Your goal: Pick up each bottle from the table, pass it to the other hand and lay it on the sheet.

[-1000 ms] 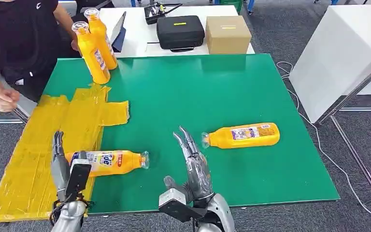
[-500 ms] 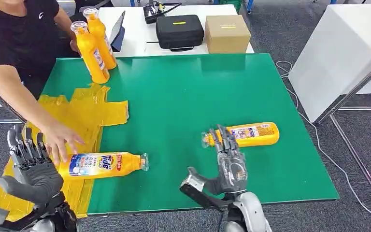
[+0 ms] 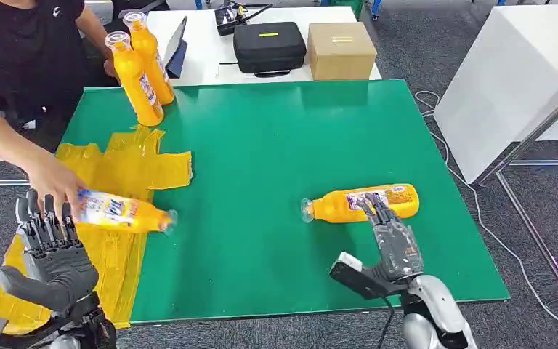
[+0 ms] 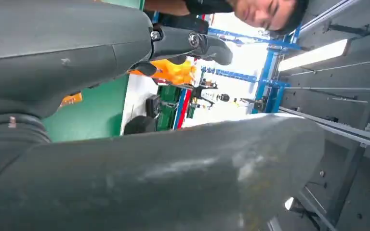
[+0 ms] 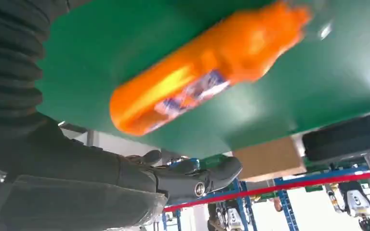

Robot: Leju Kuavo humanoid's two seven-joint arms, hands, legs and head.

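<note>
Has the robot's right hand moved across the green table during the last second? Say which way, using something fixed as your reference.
Yes. The right hand has moved rightward along the green table, from left of the lying bottle's cap to its labelled body, fingers open.

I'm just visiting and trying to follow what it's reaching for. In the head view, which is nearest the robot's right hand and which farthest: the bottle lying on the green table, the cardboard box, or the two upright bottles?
From the right hand:
1. Lying bottle, just beyond its fingertips.
2. Cardboard box, on the white table behind.
3. Upright bottles, far left corner, farthest.
</note>
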